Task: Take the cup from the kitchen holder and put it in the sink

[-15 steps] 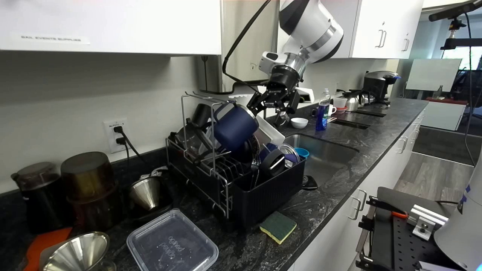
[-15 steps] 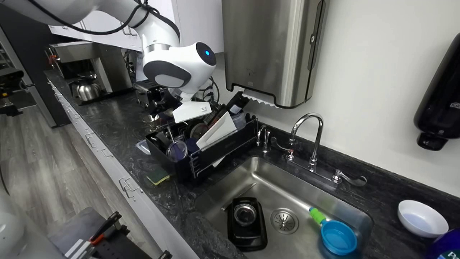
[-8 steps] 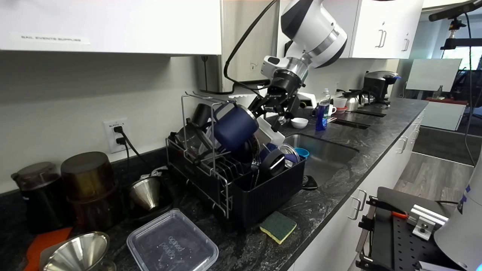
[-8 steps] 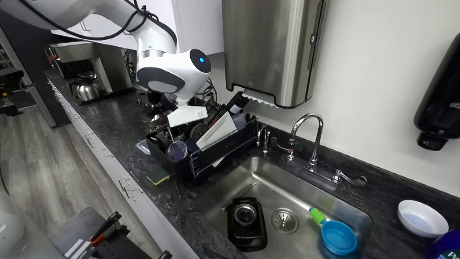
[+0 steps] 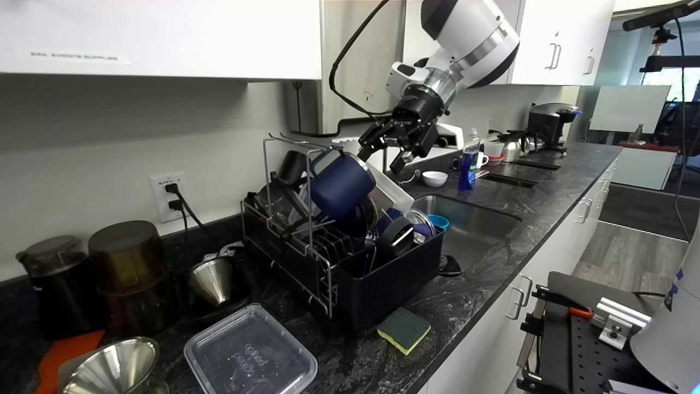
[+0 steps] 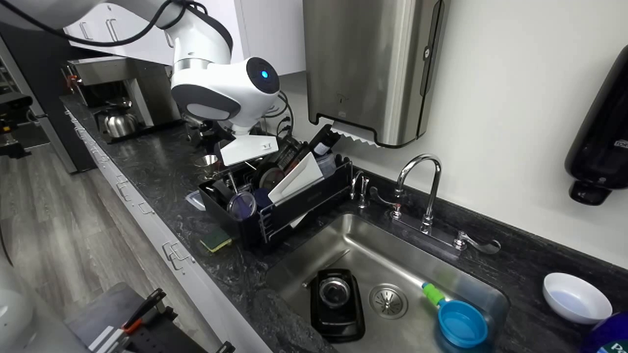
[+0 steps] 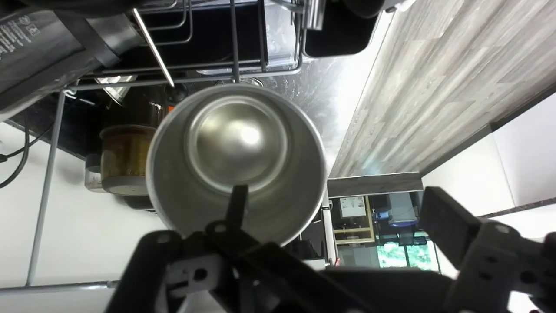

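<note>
A dark blue mug [image 5: 340, 185] with a steel inside lies tilted on top of the black dish rack [image 5: 383, 293], its mouth toward my gripper. My gripper [image 5: 381, 160] is open and empty beside the mug's mouth. In the wrist view the mug's steel inside [image 7: 243, 139] faces the camera, and one finger of my gripper [image 7: 336, 195] overlaps its lower part. The other finger stands off to the right. I cannot tell whether the near finger is inside the mouth or in front of it. The steel sink [image 6: 378, 264] is beside the rack. The arm hides the mug in an exterior view.
The rack's wire frame [image 5: 310, 208] and other dishes crowd round the mug, with a white tray [image 5: 391, 191] by its mouth. A paper towel dispenser [image 6: 368, 68] hangs above. The sink holds a black tray [image 6: 338, 318] and a blue scoop [image 6: 461, 323]; a faucet [image 6: 429, 191] rises behind.
The arm has shifted right and slightly up in an exterior view, and the gripper now tilts more, its fingertips a little higher by the mug's rim. The mug has not moved.
</note>
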